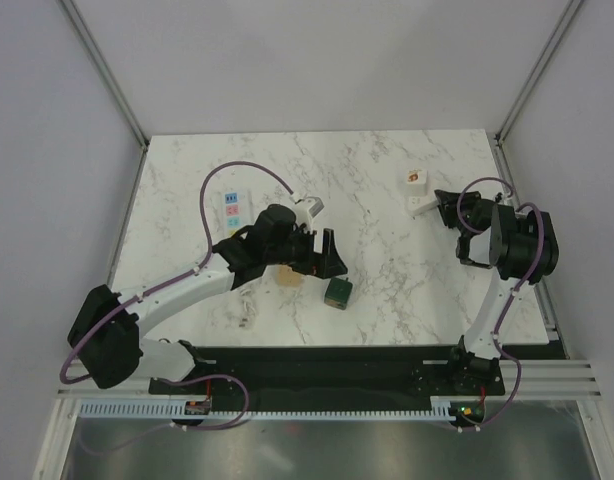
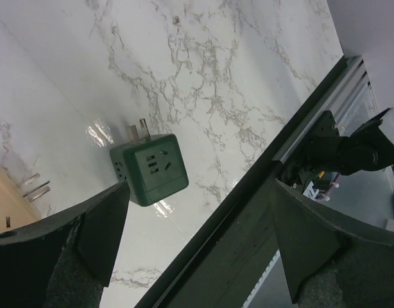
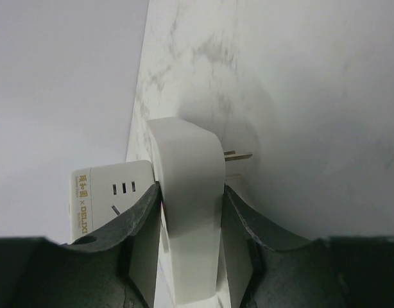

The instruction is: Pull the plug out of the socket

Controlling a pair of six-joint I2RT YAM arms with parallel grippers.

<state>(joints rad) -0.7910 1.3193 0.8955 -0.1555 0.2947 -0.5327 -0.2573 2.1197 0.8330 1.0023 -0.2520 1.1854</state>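
The right gripper [image 3: 192, 192] is pressed together on a white plug [image 3: 184, 154], one finger on each flat side. The plug's metal prongs [image 3: 239, 156] stick out bare, in no socket. From above, this plug [image 1: 422, 203] sits on the marble table [image 1: 387, 150], well to the right of the green cube [image 1: 338, 292] and farther from the arm bases.

A white cube [image 3: 113, 192] with gold lettering and small slots lies just beside the plug, on the side away from the green cube. It looks right up against the plug in the overhead view, but the right wrist camera has a finger across the join, so I cannot tell whether they touch.

The left gripper [image 2: 200, 199] is spread wide and holds nothing. It hangs just above and to the left of the green cube. The cube rests on the table with its socket face up toward the wrist camera and its own prongs bare.

A tan block [image 1: 287, 278] with prongs lies just left of the green cube. A power strip [image 1: 231, 208] with coloured buttons lies well to the cube's left and farther back.
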